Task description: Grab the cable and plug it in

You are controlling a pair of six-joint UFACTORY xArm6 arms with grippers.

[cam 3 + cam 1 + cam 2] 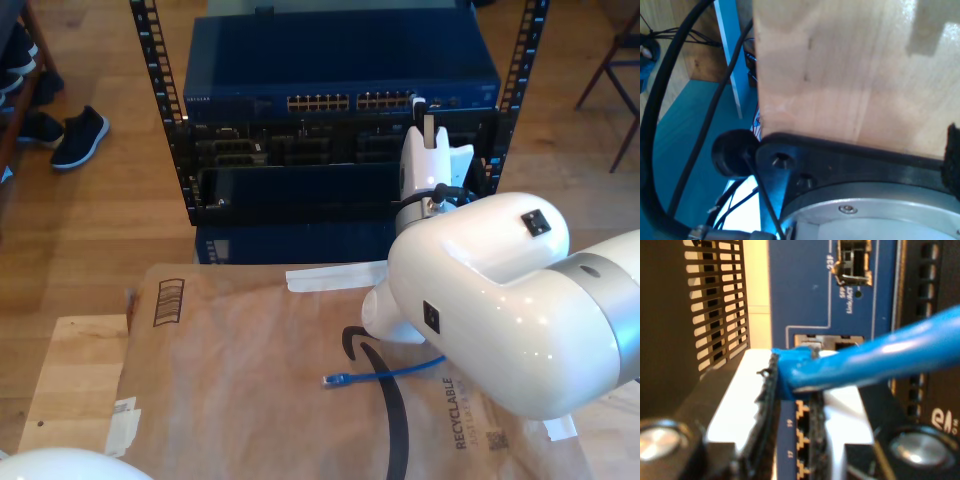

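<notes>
The blue network cable [875,360] is pinched just behind its plug between the pads of my second gripper [795,390], as seen in the second wrist view. The plug tip is held right at the face of the blue network switch [805,290], against or just inside an RJ45 port in the upper row; full seating cannot be confirmed, since the plug end is partly hidden by the pads. An SFP slot [855,262] is seen above, and numbered ports lie below, between the pads.

In the exterior view the gripper [424,115] is seen up at the switch [340,60] in the rack [160,110], near the exterior view's right end of the port row. The cable's free end [385,375] is left lying on the brown paper [250,380] covering the table, with its other plug loose.

My first gripper is not made out in the first wrist view, where a wooden surface [850,75] and black robot cabling [670,100] are seen; whether it is spread or pressed together cannot be told.

Progress is judged late: the grab is done and the plug is brought to a port. The final push and the release appear to be left.
</notes>
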